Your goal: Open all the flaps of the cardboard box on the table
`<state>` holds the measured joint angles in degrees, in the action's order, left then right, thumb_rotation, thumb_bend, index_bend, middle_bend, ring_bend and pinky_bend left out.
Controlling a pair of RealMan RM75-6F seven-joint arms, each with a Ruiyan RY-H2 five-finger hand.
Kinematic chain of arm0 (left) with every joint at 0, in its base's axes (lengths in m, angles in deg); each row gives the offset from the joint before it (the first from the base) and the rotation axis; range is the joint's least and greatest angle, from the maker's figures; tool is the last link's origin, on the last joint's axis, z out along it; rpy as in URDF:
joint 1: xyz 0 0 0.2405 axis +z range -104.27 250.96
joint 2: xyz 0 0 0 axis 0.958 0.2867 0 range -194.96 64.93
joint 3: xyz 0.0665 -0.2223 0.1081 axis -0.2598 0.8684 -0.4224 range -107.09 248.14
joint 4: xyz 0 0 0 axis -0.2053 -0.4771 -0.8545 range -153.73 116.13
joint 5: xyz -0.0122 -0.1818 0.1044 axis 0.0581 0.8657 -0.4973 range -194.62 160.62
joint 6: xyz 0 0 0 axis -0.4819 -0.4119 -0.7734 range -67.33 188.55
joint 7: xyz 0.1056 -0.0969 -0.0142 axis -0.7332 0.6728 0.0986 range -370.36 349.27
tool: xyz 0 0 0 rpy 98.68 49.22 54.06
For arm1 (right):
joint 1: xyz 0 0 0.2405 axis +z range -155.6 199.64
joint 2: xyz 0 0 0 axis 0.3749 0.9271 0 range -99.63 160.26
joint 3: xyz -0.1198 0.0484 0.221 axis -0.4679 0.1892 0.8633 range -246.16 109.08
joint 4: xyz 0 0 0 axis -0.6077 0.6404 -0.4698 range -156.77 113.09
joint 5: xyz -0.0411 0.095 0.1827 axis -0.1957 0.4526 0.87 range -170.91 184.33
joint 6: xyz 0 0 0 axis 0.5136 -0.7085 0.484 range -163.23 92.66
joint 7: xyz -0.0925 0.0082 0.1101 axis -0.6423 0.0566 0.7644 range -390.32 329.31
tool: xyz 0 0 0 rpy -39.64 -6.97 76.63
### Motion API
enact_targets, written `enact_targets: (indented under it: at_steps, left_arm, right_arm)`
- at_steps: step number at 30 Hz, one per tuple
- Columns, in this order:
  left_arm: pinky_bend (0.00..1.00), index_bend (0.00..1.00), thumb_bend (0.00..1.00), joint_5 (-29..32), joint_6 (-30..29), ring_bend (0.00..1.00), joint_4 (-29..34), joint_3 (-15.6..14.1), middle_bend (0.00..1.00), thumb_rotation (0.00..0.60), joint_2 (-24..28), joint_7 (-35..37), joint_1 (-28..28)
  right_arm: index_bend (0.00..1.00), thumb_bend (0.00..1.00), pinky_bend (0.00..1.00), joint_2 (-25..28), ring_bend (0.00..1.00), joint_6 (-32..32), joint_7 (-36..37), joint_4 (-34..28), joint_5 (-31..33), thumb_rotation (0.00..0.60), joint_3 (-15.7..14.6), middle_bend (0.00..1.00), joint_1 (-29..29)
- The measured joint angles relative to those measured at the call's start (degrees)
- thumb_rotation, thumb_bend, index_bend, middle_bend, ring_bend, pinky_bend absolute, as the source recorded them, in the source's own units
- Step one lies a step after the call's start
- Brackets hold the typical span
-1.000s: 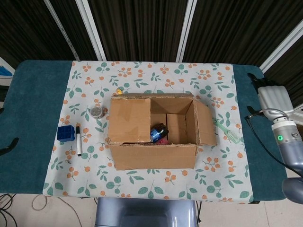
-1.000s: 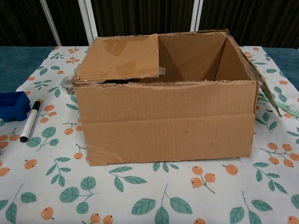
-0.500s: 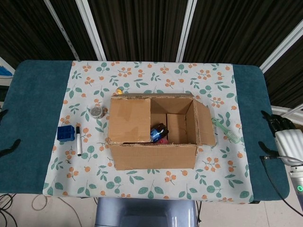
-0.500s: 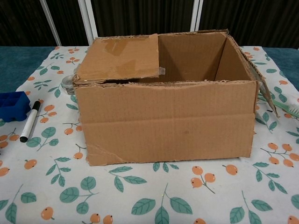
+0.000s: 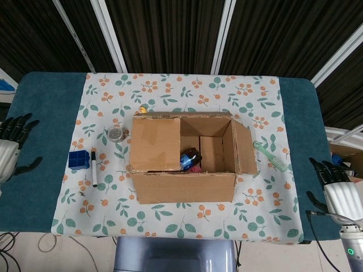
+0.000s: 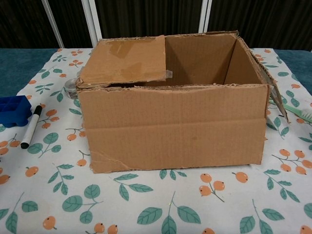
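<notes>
Left hand (image 5: pixel 10 148) and right hand (image 5: pixel 337 190): silver-backed, black fingers; green wrist light.

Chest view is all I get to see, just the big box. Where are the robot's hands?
Observer: The left hand hovers at the table's far left edge, fingers apart, holding nothing.
Operator: And the other one?
Observer: The right hand is at the right edge, also empty, clear of the cardboard box.
Operator: Is there stuff inside the box?
Observer: Yes, a dark bottle lies on the bottom, partly under the left flap that covers that side.
</notes>
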<state>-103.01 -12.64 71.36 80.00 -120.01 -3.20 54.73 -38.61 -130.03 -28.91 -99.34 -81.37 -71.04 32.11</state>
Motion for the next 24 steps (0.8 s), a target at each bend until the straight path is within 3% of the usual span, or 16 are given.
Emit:
enact_targets:
  at_steps: [8,13,16,24]
  left_arm:
    - [0.0,0.09,0.27,-3.6,10.0,0.0,3.8,2.0,0.03,0.6,5.8,3.2,-9.6]
    - [0.0,0.09,0.46,-5.4,16.4,0.0,6.0,3.1,0.04,0.6,8.9,10.1,-15.2]
    - [0.0,0.09,0.51,-6.4,22.0,0.0,7.0,3.6,0.05,0.6,11.0,15.4,-19.5]
    - [0.0,0.12,0.51,-10.3,34.2,0.0,8.7,4.7,0.06,0.6,15.6,27.7,-31.6]
  right_arm:
    - [0.06,0.31,0.23,0.5,0.17,0.0,-0.4,-1.1,0.6,0.6,1.9,0.24,-1.3]
    - [0.06,0.27,0.23,0.3,0.17,0.8,-0.5,-0.8,1.2,0.6,2.8,0.24,-1.7]
    - [0.06,0.26,0.23,0.1,0.17,1.5,-0.8,-0.5,1.8,0.6,3.4,0.24,-1.8]
    - [0.06,0.25,0.23,-0.1,0.17,2.2,-2.6,0.0,4.0,0.6,5.4,0.24,-2.6]
